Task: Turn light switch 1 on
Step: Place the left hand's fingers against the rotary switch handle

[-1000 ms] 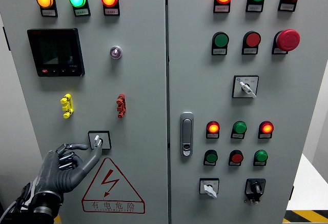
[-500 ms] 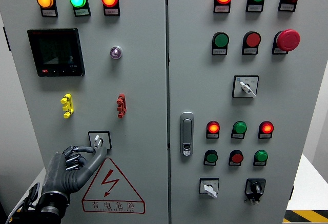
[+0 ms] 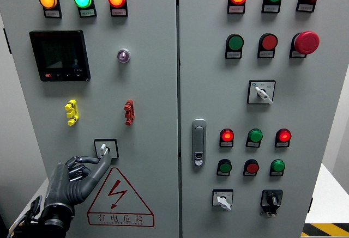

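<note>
Switch, the small white rotary knob in a square black frame [image 3: 105, 149], now touched by your left hand [image 3: 76, 178]
Extended fingertip has crept up onto it, other fingers curled, gripping nothing; turn not yet evident

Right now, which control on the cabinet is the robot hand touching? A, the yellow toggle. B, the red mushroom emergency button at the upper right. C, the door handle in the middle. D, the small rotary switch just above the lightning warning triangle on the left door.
D: the left robot hand reaches up with its fingers at the rotary switch above the warning triangle.
</note>
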